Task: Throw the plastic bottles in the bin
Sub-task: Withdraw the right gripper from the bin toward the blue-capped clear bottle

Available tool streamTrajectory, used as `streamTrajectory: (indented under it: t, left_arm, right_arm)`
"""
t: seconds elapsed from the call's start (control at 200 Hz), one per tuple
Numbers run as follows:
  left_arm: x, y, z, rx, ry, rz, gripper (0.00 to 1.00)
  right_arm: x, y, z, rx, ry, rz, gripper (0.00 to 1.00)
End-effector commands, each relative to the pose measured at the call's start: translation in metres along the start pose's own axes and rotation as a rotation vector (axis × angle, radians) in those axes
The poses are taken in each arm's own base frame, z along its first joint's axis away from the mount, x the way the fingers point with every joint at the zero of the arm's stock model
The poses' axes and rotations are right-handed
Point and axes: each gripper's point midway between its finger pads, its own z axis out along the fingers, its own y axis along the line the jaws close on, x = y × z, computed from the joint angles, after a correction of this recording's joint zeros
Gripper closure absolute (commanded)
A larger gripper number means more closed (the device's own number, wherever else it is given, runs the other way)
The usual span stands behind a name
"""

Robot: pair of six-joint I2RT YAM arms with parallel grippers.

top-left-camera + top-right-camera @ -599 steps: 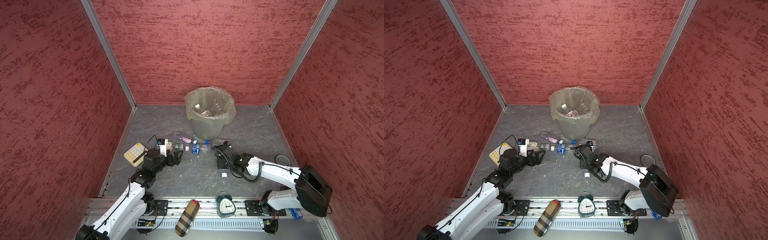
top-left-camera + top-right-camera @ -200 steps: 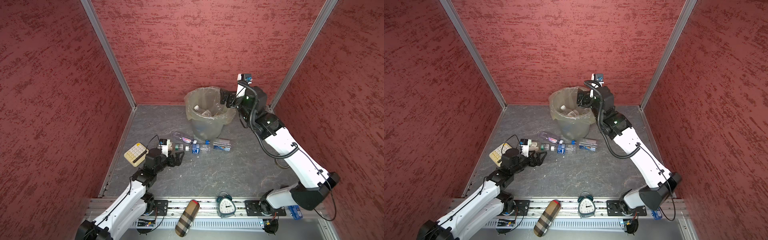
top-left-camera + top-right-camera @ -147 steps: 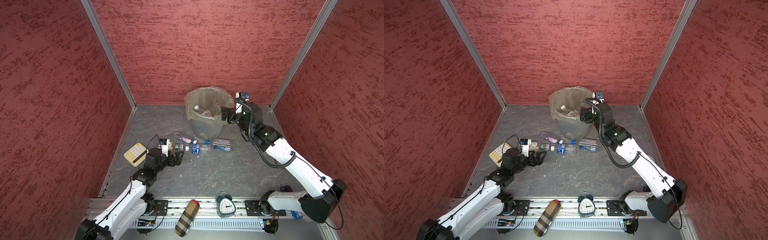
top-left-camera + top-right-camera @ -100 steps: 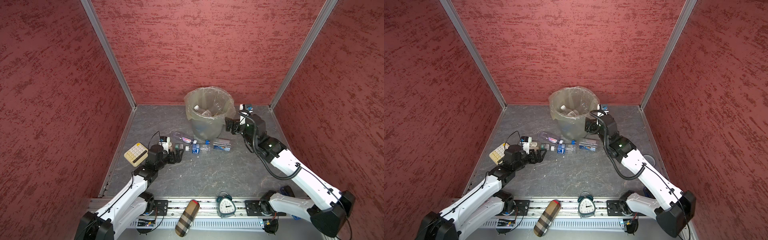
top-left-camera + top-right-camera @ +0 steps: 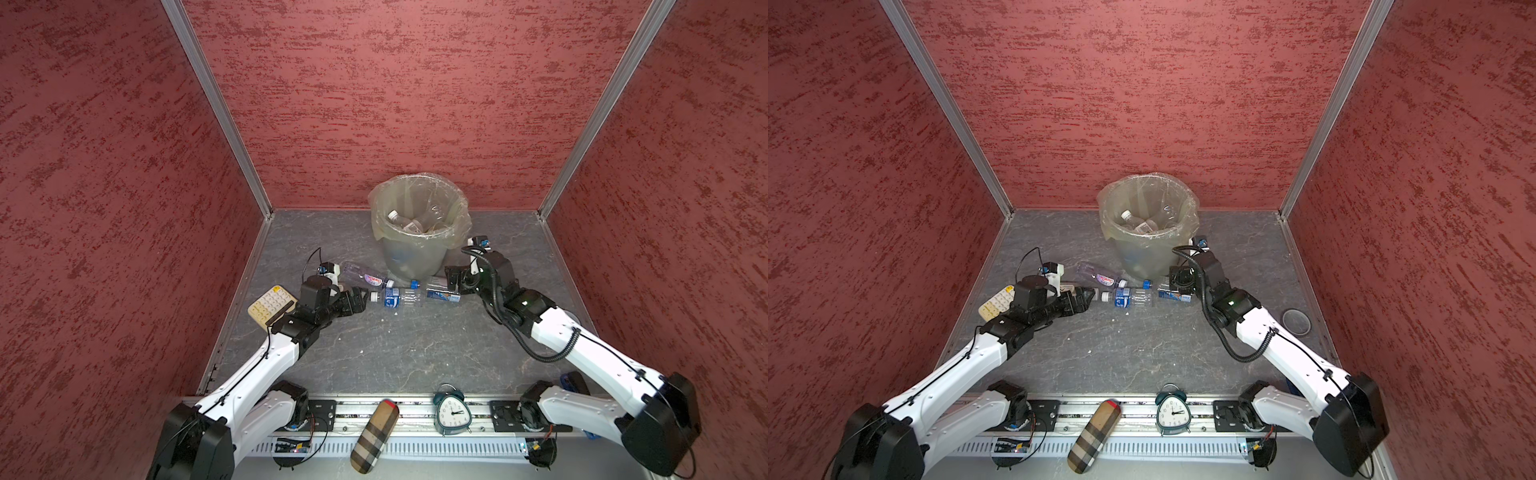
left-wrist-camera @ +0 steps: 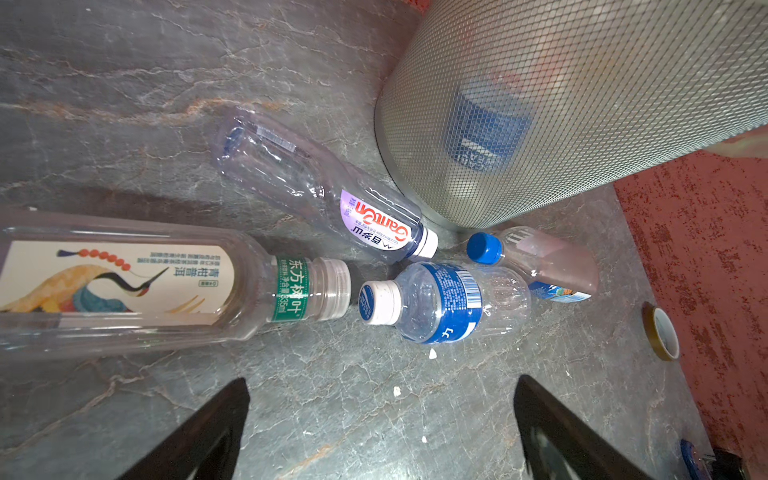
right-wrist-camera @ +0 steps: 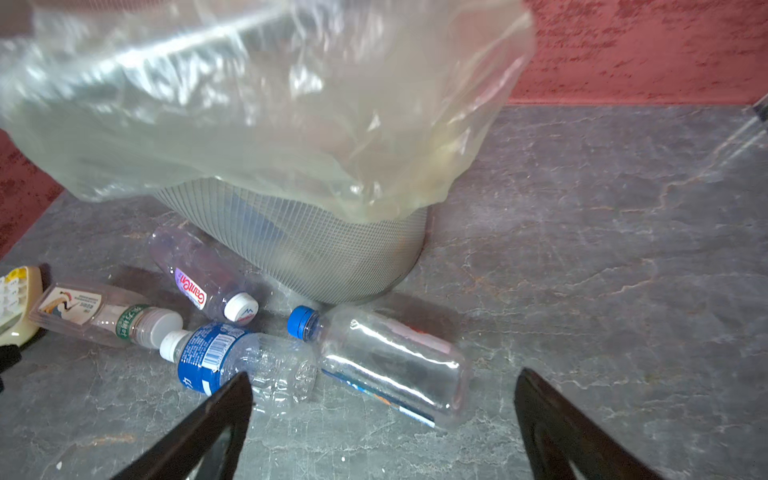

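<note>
— Where were your end effectors at that moment?

— Both were above the tabletop (image 5: 415, 353), in front of the bin (image 5: 415, 257). My left end effector (image 5: 361, 297) had its jaws wide apart with nothing between them. In the left wrist view only bare grey stone showed between its fingertips. My right end effector (image 5: 453, 282) was spread just as wide and held nothing either.

— And the bottles?

— Four lay on their sides near the foot of the bin. The Ganten bottle (image 5: 365, 276), with a purple label and white cap, had its cap end close to the bin's base. The blue-labelled bottle (image 5: 399, 297) pointed its white cap at my left end effector, just ahead of it. The crane-label tea bottle (image 6: 124, 282) lay beside that one, their caps nearly meeting, and its base was next to the cream calculator (image 5: 272, 305). The blue-capped bottle (image 5: 440, 291) lay just ahead of my right end effector, in line with the gap of its jaws. Neither fingertip touched it.

— Was anything in the bin?

— Several clear bottles (image 5: 411, 220) lay inside, within the yellowish bag (image 5: 380, 232) folded over its rim. An alarm clock (image 5: 453, 413) and a plaid case (image 5: 374, 436) sat at the near rail, well apart from all that
</note>
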Motion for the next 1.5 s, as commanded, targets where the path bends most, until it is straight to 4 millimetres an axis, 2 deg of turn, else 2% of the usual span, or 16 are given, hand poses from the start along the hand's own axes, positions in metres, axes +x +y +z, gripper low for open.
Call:
streamTrajectory:
  t: [0.0,0.2,0.371,0.601,0.782,0.807,1.012,1.182,1.493]
  left_arm:
    - [0.003,-0.001,-0.003,-0.007,0.032,-0.032,0.0]
    - [0.007,0.005,-0.007,-0.035,0.043,-0.053,0.0]
    - [0.009,0.011,-0.011,-0.045,0.039,-0.069,0.0]
    - [0.011,0.02,-0.018,-0.064,0.021,-0.068,0.0]
    - [0.017,0.027,-0.019,-0.067,0.026,-0.079,0.0]
    - [0.018,0.029,-0.019,-0.069,0.027,-0.079,0.0]
    - [0.025,0.038,-0.017,-0.064,0.026,-0.083,0.0]
    - [0.029,0.044,-0.016,-0.066,0.028,-0.092,0.0]
    - [0.029,0.047,-0.015,-0.058,0.029,-0.099,0.01]
  right_arm:
    - [0.011,0.01,0.011,-0.053,0.032,-0.025,0.01]
    - [0.026,0.009,0.025,-0.049,0.072,-0.084,0.01]
    - [0.037,0.007,0.041,-0.06,0.1,-0.065,0.01]
    - [0.046,0.009,0.063,-0.155,0.129,0.001,0.01]
    - [0.044,0.007,0.077,-0.168,0.129,0.009,0.01]
    - [0.051,0.005,0.084,-0.162,0.154,0.012,0.01]
    - [0.059,0.005,0.099,-0.177,0.199,0.012,0.01]
    - [0.066,0.004,0.1,-0.173,0.221,0.011,0.01]
    - [0.077,0.01,0.08,-0.22,0.254,0.037,0.01]
